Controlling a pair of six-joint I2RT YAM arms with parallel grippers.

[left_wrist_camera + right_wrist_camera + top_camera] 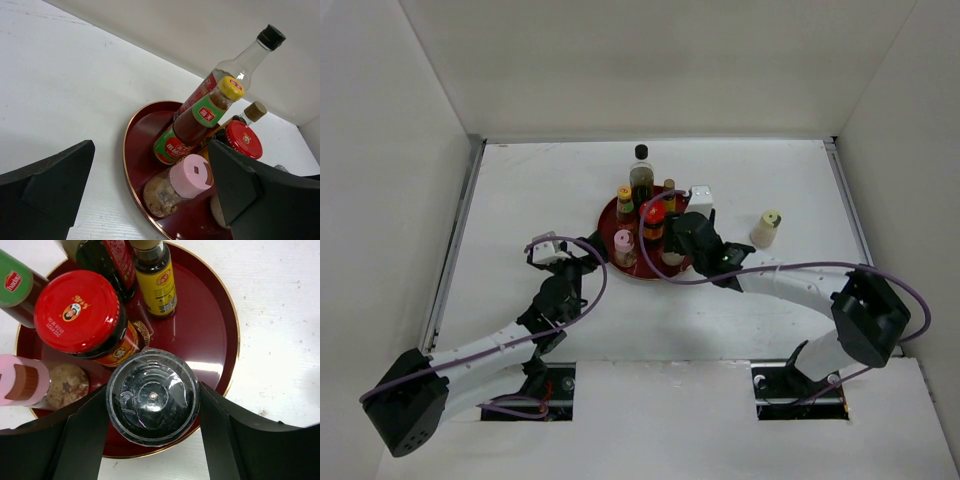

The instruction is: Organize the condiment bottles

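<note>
The right claw is closed partway around a clear-lidded shaker, which is pressed on both sides by the fingers and stands at the rim of the red tray. Close beside it on the tray, a red-lidded jar, a small amber bottle and a pink-capped shaker are seen. The left claw is held wide open and empty at the tray's edge, with the pink-capped shaker just ahead of its fingers. A cream-topped shaker is found on the table, well apart from the tray.
</note>
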